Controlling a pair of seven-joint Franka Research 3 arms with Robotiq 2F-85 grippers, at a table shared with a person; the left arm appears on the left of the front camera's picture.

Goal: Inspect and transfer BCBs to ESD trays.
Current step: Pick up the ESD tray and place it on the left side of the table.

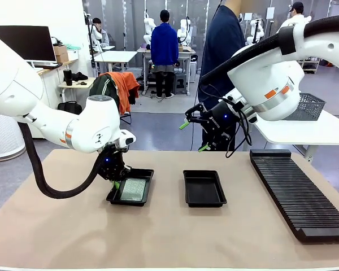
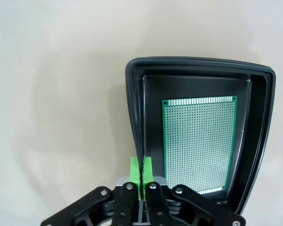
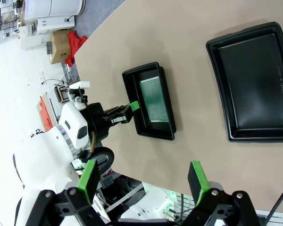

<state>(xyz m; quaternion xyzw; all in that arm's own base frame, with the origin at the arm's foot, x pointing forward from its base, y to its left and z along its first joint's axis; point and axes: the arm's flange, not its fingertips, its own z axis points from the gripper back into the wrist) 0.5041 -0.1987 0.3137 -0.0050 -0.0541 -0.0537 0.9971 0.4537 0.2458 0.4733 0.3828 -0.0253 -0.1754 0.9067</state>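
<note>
1. Left gripper (image 1: 116, 182): the green fingertips (image 2: 141, 167) are closed with a thin tray rim between them. The tips grip one long rim of the left ESD tray (image 1: 148, 179).
2. Right gripper (image 1: 194, 136): the fingers are spread wide apart and hold nothing. It hangs in the air above the far part of the table (image 1: 169, 237), well clear of both trays.
3. BCB (image 1: 133, 189): one board lies flat on the floor of the left ESD tray, inside its walls. In the left wrist view the BCB (image 2: 199, 143) shows a dense grid of holes. It lies nearer the tray wall opposite the gripper, with bare floor on the gripper's side.
4. Right ESD tray (image 1: 205, 204): it stands near the middle of the table, apart from the left tray, with only its bare black floor showing.
5. Right wrist view: the right gripper (image 3: 143, 175) looks down on both trays. The left gripper (image 3: 132, 106) stands at the rim of the left ESD tray (image 3: 166, 101), which holds the BCB (image 3: 153, 101). The right ESD tray (image 3: 216, 75) lies beyond.
6. Slotted rack (image 1: 296, 195): this long black rack lies along the table's right side.
7. Person (image 1: 220, 45): a person in dark blue stands at the far side of the table.
</note>
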